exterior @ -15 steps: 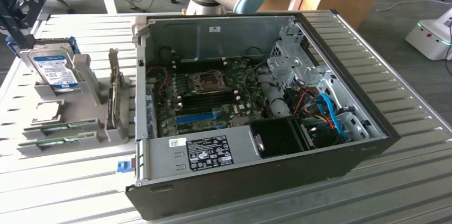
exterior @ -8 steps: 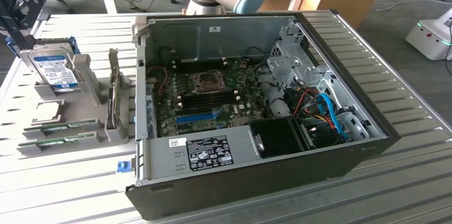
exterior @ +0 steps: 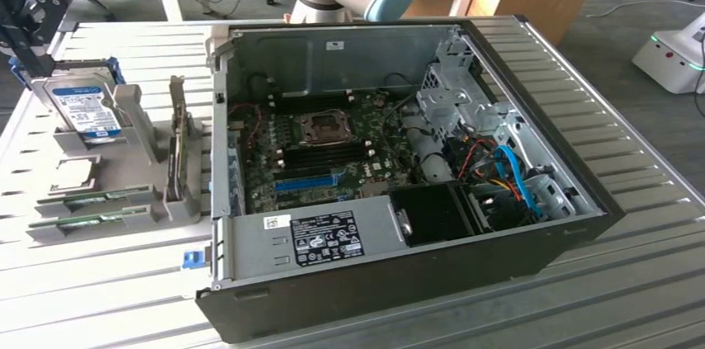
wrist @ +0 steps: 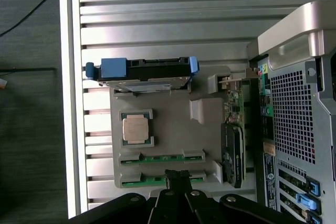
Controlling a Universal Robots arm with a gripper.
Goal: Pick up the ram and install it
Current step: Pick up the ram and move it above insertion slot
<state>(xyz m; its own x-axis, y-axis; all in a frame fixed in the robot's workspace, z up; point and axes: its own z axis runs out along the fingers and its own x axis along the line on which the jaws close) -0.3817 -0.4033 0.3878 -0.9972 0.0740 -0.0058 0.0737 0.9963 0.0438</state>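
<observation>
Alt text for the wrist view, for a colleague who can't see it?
The gripper hangs over a grey parts tray, nearest the two ram sticks seated in it. The tray also holds a CPU, a blue-bracketed hard drive and an expansion card, with the computer case beside it.

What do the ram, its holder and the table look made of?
The ram, both sticks seen edge-on, looks like green circuit board, likely fibreglass laminate. The holder is matte grey with blocky moulded shapes, probably plastic. The table has pale ribbed slats with a soft sheen, probably aluminium.
</observation>
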